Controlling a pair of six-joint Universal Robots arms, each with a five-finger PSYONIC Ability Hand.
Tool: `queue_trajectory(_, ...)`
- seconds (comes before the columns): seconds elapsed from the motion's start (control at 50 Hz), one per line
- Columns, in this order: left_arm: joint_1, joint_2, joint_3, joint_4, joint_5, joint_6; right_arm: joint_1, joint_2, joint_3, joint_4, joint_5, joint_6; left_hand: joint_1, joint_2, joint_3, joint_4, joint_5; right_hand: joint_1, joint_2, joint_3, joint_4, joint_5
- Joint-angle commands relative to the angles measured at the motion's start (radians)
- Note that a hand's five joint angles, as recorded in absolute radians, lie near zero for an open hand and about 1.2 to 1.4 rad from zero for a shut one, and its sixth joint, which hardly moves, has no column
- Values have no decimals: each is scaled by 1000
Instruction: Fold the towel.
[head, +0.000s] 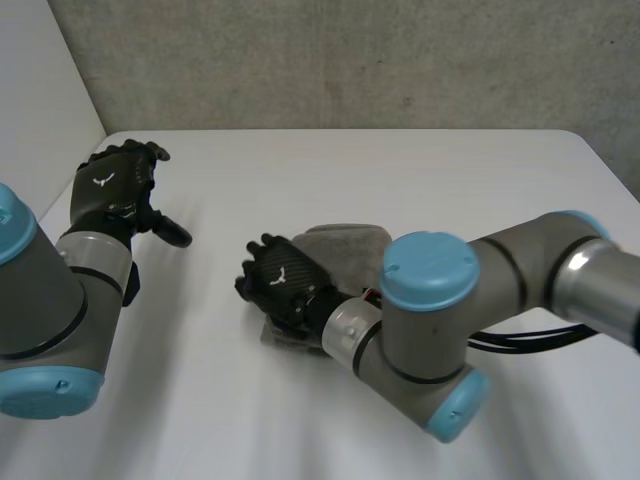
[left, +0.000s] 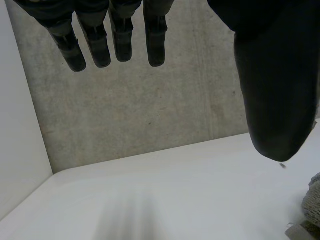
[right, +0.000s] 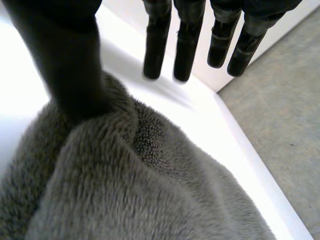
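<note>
Towel (head: 348, 246) lies bunched at the middle of the table (head: 430, 170), grey and plush, under your right hand (head: 280, 280). Its fingers reach straight past the eight o'clock edge, thumb resting on the pile, gripping nothing. Your left hand (head: 112, 188) hovers at ten o'clock, fingers loose, empty. Expect soft, light, floppy cloth that probably sags when lifted; pinch a corner or hem, not the thick middle.
</note>
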Motion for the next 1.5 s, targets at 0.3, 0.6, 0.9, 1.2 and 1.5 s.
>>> queue_trajectory(0.3,-95,-113,135,0,166,1,-409,-484,435,79,13,378,-78,-32,-48,-54,-19,-408,-408,-46,-76,-434)
queue_trajectory(0.6,-191,-347,231,-47,286,16,-411,-244,299,88,37,674,-78,-32,-48,-54,-19,-408,-408,-46,-76,-434)
queue_trajectory(0.9,-182,-389,211,-41,278,21,-263,-27,124,88,132,697,-78,-32,-48,-54,-19,-408,-408,-46,-76,-434)
queue_trajectory(1.2,-177,-443,216,-47,251,141,-244,-16,110,91,155,686,-78,-32,-48,-54,-19,-408,-408,-46,-76,-434)
queue_trajectory(1.5,-164,-144,252,-128,186,119,-310,-374,131,94,270,677,-107,-61,-48,-54,-49,-408,-408,-46,-76,-434)
